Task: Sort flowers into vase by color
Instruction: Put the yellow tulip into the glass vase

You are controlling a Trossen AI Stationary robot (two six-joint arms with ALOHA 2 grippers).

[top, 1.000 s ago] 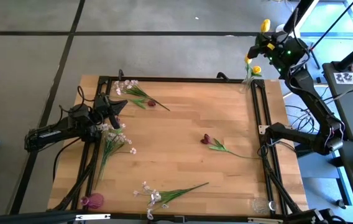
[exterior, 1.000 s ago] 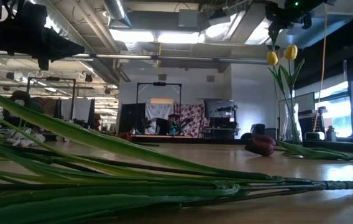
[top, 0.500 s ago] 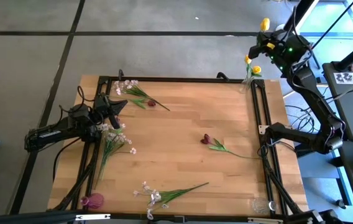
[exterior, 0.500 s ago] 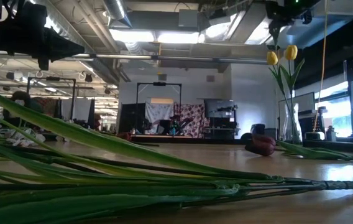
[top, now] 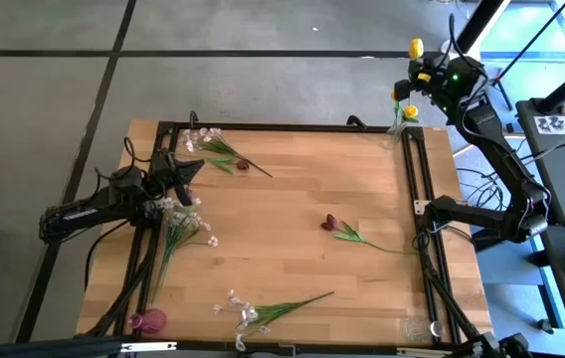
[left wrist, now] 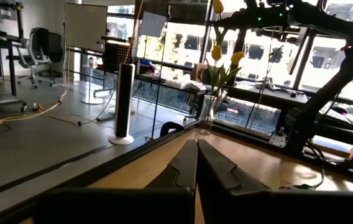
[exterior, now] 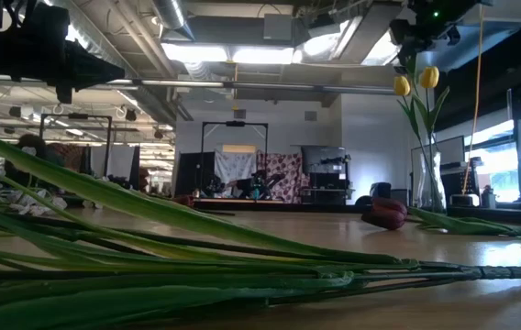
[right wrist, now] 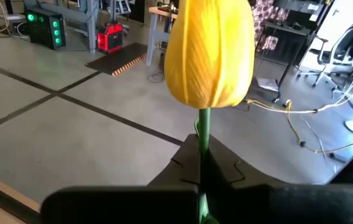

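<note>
The right gripper [top: 424,68] is pinching a yellow tulip [right wrist: 209,53] by its stem, holding it high above the table's far right corner, and just below it a clear vase [top: 403,119] is already holding two yellow tulips. It looks to be delivering this flower, so the next move calls for lowering the stem into the vase mouth before letting go. Well apart, the left gripper [top: 185,171] is resting closed and empty, with red tulips [top: 331,223] and white sprays [top: 241,310] lying on the table [top: 292,199].
</note>
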